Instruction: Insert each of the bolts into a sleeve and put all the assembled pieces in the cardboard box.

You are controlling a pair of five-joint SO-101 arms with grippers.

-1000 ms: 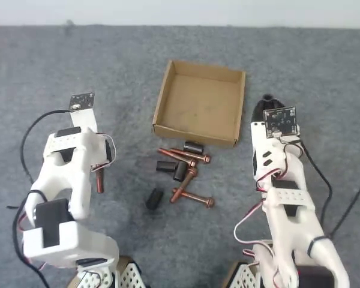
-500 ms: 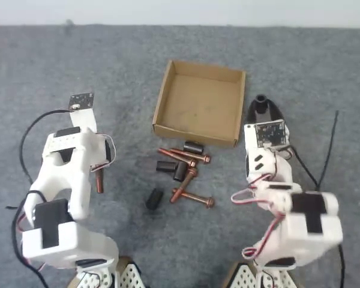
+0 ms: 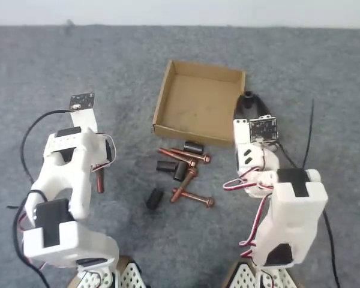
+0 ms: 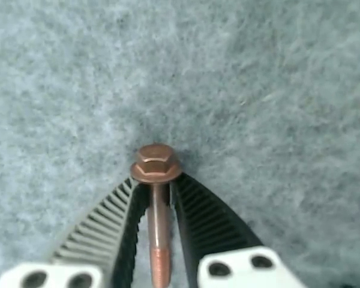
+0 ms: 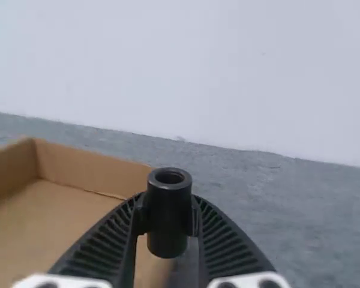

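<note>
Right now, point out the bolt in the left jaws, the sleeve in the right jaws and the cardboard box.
Bolt (image 4: 156,165): left wrist view, on its hex head.
Sleeve (image 5: 167,213): right wrist view, on its side wall.
Cardboard box (image 3: 199,101): high view, on its bare floor.

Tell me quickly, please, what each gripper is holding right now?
Left gripper: closed on a copper-coloured hex-head metal bolt.
Right gripper: closed on a black cylindrical sleeve.
</note>
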